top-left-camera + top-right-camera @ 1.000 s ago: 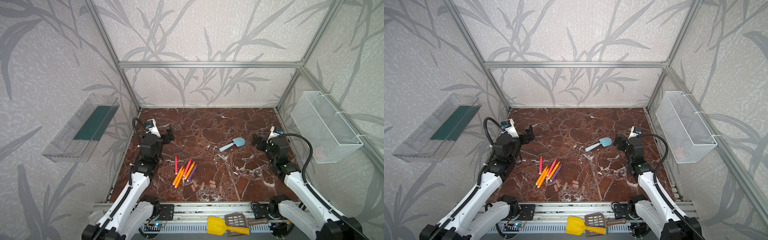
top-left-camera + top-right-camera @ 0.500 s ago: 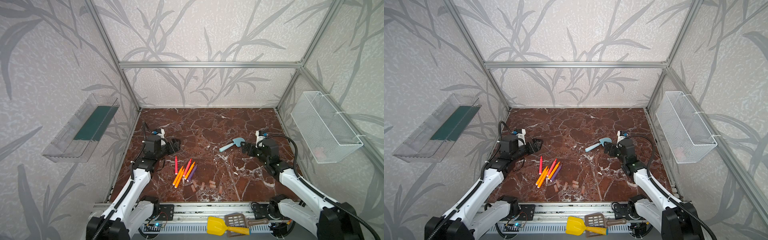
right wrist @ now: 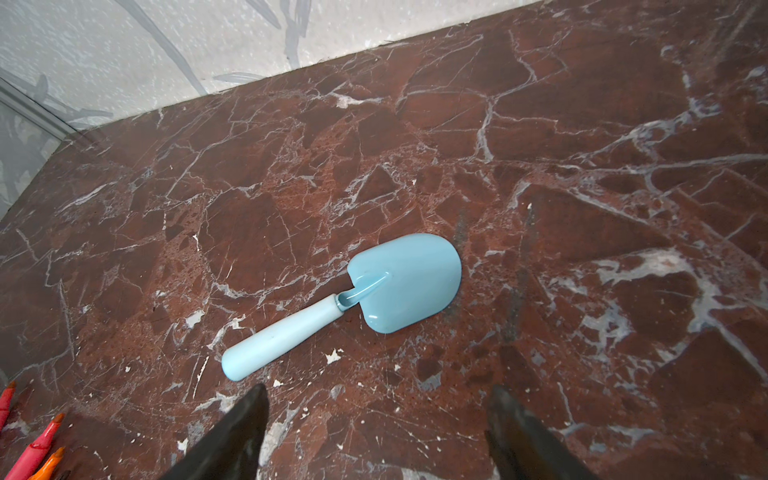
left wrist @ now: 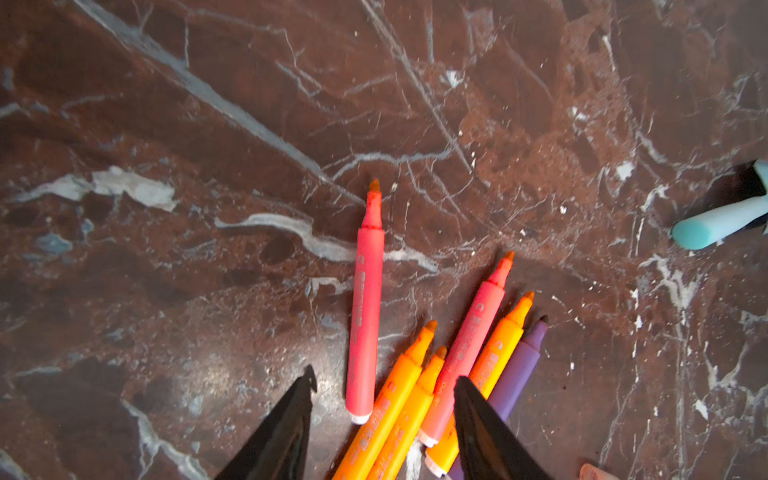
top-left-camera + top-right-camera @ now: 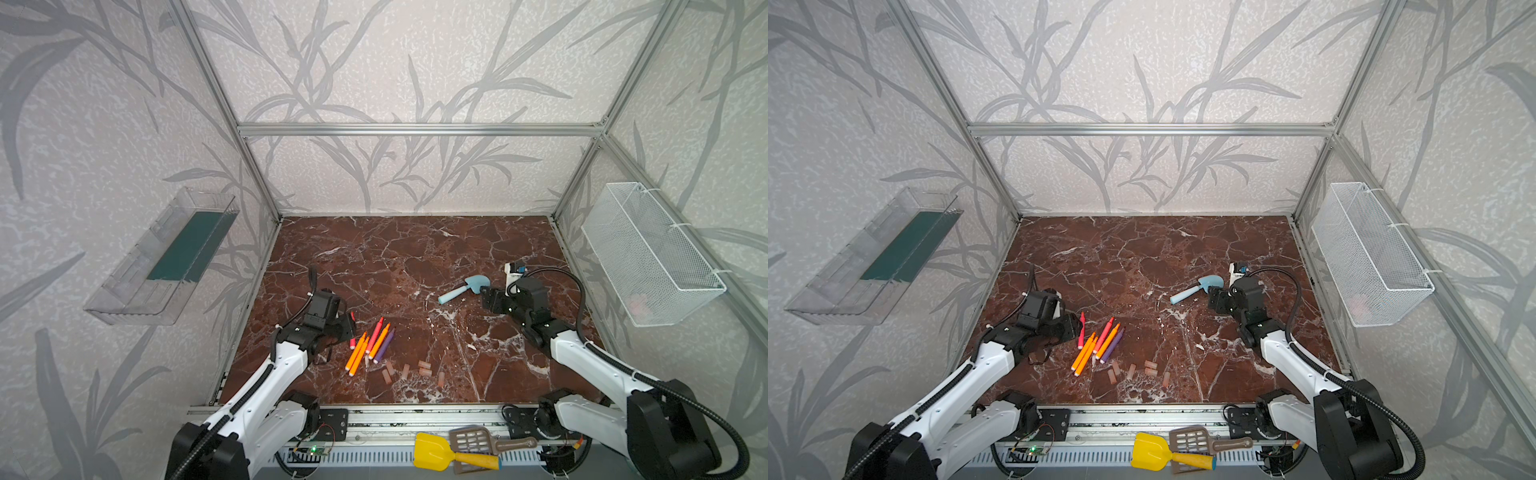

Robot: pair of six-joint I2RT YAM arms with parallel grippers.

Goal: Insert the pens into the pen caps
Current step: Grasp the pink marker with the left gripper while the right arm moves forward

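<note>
My left hand (image 4: 384,378) hung open, empty, over thin orange, red-pink, purple marker pens (image 5: 372,343) on red-brown marble desk (image 5: 415,249); stubby pale pinkish caps (image 5: 409,372) lay loose just beside. My right hand (image 3: 378,390) was open, empty, near light-blue toy shovel (image 3: 345,303).

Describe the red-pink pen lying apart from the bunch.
On the brown marble tabletop, look front-left, by the left pincer, for the fan of pens. The lone red-pink pen lies at the fan's left edge, pointing almost straight at the back wall, while its red-pink twin slants among the orange ones.
</note>
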